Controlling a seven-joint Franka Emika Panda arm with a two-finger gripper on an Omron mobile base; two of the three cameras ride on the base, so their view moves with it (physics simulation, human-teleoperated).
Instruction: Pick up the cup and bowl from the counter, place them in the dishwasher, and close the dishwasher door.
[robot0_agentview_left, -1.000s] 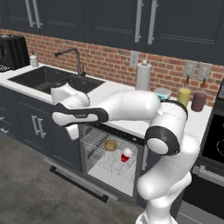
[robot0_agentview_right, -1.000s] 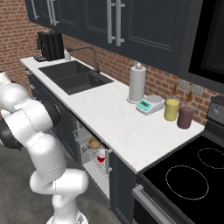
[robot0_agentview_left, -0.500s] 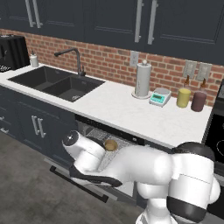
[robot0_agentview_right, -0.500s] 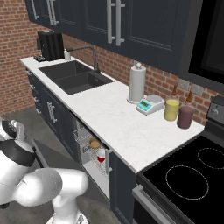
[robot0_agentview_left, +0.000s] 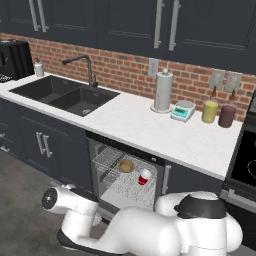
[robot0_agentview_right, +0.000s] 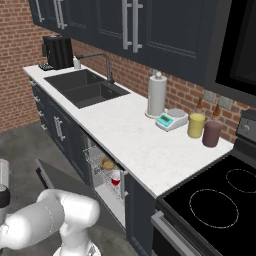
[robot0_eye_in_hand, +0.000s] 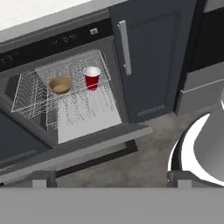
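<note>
Red tapered cup (robot0_eye_in_hand: 91, 78), round tan bowl (robot0_eye_in_hand: 60, 85) in wire rack (robot0_eye_in_hand: 30, 105); fingers (robot0_eye_in_hand: 43, 178) spread, empty.

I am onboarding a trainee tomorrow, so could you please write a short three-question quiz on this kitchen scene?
1. True or false: the cup and the bowl stand in the rack of the dishwasher.
2. Multiple choice: the dishwasher door is A) shut, B) dropped open, C) missing.
3. Short answer: which two jars stand on the counter beside the stovetop?

Key:
1. True; they sit side by side, cup upright.
2. B.
3. The yellow jar and the maroon jar.
</note>
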